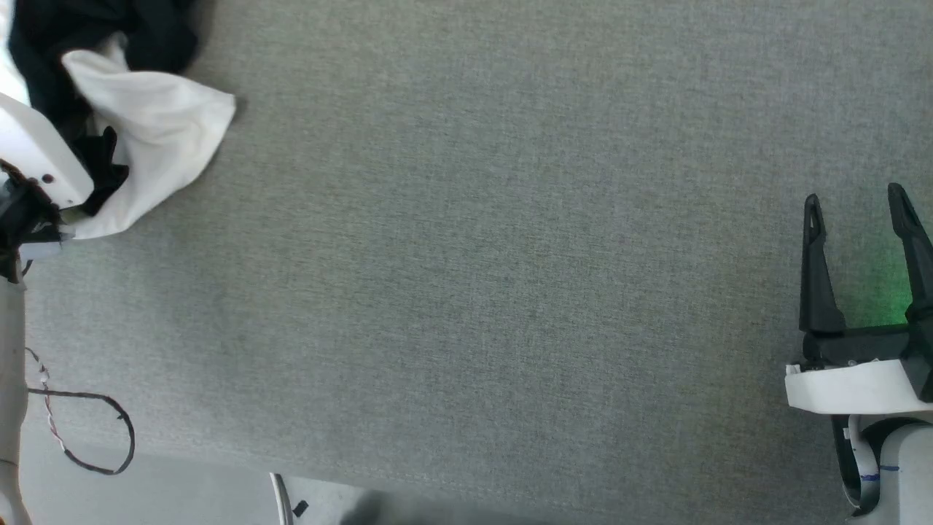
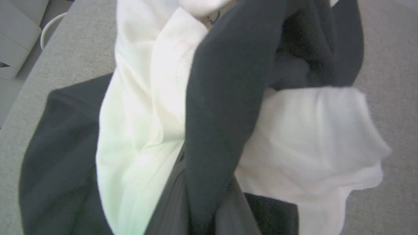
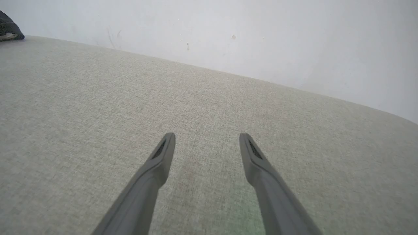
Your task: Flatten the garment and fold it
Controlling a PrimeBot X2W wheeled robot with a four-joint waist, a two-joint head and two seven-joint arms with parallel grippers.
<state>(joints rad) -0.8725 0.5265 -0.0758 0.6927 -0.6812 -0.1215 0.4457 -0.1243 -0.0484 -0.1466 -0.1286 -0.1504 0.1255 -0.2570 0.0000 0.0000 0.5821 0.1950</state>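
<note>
Garment [image 2: 147, 114] in closed L tool [image 1: 102, 166], far left; R tool [image 1: 859, 208] wide, low right.

The table [image 1: 466, 255] is covered with grey woven cloth, matt and slightly rough, and a fine grain is seen all over it. The garment [image 1: 153, 131], at ten o'clock in the head view, is made of soft knit cloth, matt, in white and black, and it is much creased. The fingers [image 3: 147, 182] of the right gripper [image 3: 206, 135] are formed of dark plastic, smooth, with a dull sheen. The wrist shell [image 1: 853, 386], at four o'clock, is of smooth white plastic. The wall [image 3: 261, 39] is painted white and matt, with small marks. A thin cable [image 1: 132, 434] at eight o'clock is coated dark.
</note>
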